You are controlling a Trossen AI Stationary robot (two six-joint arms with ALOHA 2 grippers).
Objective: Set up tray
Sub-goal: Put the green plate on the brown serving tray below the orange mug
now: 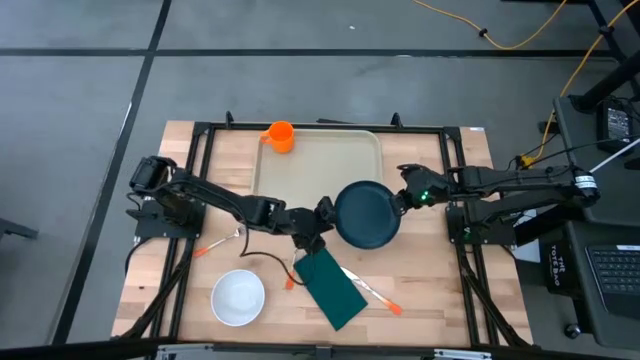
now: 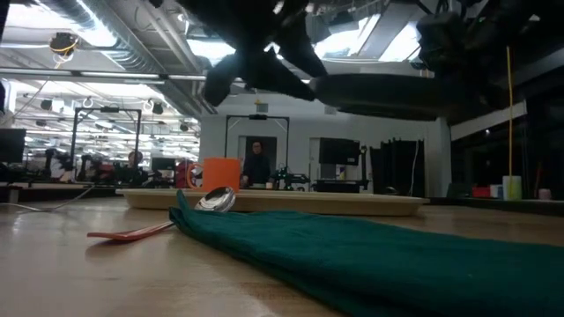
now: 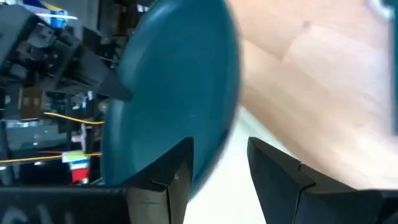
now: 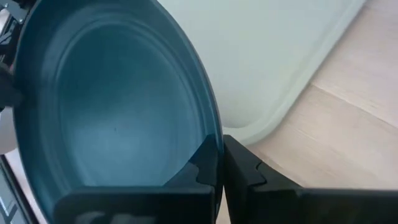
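Observation:
The beige tray [image 1: 318, 163] lies flat on the table's far middle, with an orange cup [image 1: 279, 136] standing in its far left corner. A dark teal round plate [image 1: 367, 214] hangs in the air over the tray's near right corner; the low view shows the plate [image 2: 379, 92] from below. My right gripper [image 1: 400, 200] is shut on its right rim. My left gripper [image 1: 325, 212] is open at its left rim, which stands between the fingers in the left wrist view [image 3: 221, 155]. My right gripper [image 4: 221, 146] pinches the plate's rim [image 4: 211, 134] between its two fingers, slanting down from the table's right. The plate is lifted clear of table and tray, about level. My left gripper has one finger [image 3: 171, 171] against the plate's face; I cannot tell whether it touches.
A dark green napkin [image 1: 330, 288] lies on the near middle of the table, with an orange-handled spoon [image 1: 372, 293] beside it and an orange-handled fork to the left. A white bowl [image 1: 238, 297] stands at the near left. A black frame [image 1: 320, 126] borders the table.

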